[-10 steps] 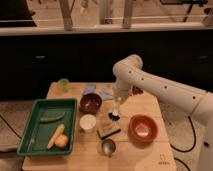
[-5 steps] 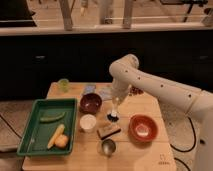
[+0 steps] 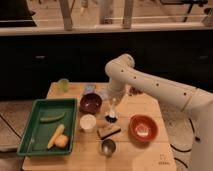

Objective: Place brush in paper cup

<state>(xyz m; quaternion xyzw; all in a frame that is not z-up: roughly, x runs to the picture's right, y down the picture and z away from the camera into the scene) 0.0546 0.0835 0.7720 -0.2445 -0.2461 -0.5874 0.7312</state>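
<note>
above the middle of the wooden table (image 3: 145,107), the gripper (image 3: 114,103) is clamped on the brush (image 3: 112,111), which hangs upright, dark bristles down. just left of it stands the paper cup (image 3: 87,122), beside the green tray (image 3: 30,134).

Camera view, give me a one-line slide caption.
Tool shut on brush, held upright over the table just right of the paper cup.

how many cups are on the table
3: the green cup at the back left corner, the paper cup beside the green tray, and the metal cup near the front edge. The hand holds the brush right of the paper cup.
</note>
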